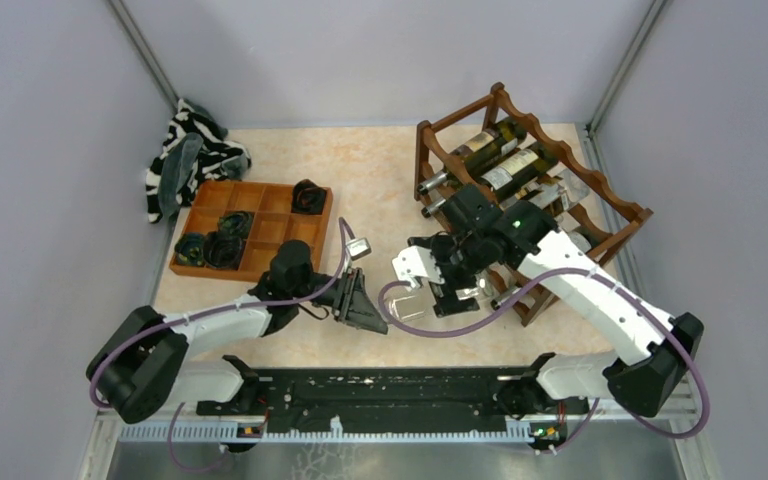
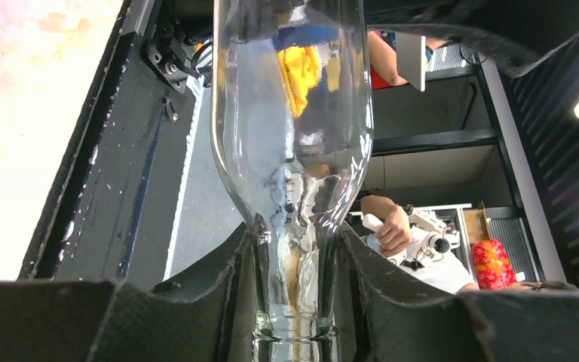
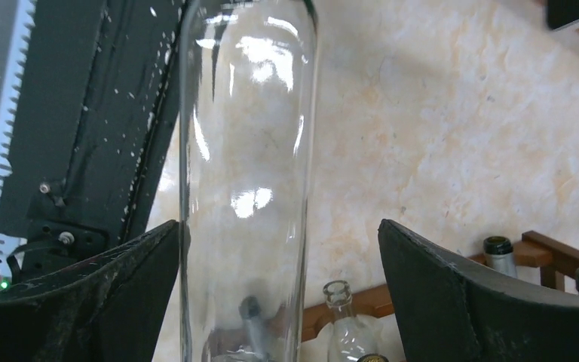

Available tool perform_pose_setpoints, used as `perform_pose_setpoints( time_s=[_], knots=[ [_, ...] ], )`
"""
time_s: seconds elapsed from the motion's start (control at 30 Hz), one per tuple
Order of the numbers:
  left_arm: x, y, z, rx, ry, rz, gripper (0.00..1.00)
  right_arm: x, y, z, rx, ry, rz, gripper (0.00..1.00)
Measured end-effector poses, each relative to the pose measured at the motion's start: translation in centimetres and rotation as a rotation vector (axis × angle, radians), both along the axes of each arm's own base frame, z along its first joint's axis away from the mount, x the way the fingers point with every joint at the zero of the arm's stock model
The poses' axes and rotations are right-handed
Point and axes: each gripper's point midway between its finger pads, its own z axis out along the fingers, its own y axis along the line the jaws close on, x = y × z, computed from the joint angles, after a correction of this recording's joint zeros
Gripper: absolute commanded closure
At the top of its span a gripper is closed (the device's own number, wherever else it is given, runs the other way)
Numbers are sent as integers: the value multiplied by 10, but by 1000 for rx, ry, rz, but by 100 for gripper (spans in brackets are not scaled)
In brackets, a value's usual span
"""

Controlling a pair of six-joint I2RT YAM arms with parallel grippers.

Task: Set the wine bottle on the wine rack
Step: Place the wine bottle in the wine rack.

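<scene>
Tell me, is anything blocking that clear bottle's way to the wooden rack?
Only the right arm lies between them; the right gripper, open, straddles the clear bottle, which the left gripper holds by the neck. The wine rack already holds several bottles.

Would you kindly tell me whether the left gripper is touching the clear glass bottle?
Touching. The left wrist view shows the left gripper with both fingers pressed against the neck of the clear glass bottle.
</scene>
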Motion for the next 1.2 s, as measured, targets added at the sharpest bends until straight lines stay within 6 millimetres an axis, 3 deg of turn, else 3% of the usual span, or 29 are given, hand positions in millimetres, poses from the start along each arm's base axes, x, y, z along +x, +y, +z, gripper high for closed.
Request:
perform_pose_setpoints(
  time_s=[0.23,0.47,0.63,0.87,1.2],
  knots=[
    [-5,4,-1,-38,20,6,100,-12,5,50,172,74,46,1],
    [-7,1,5,-89,9,34,100,-7,-4,86,323,132,-8,1],
    [-4,-6,12,-134,-12,69,100,16,-12,106,424,157,-165,2],
    [1,-18,2,-131,39,123,100,64,-38,134,544,139,-480,2],
    [3,-29,0,-133,-1,177,100,107,-90,125,467,-4,-861,7]
  ],
)
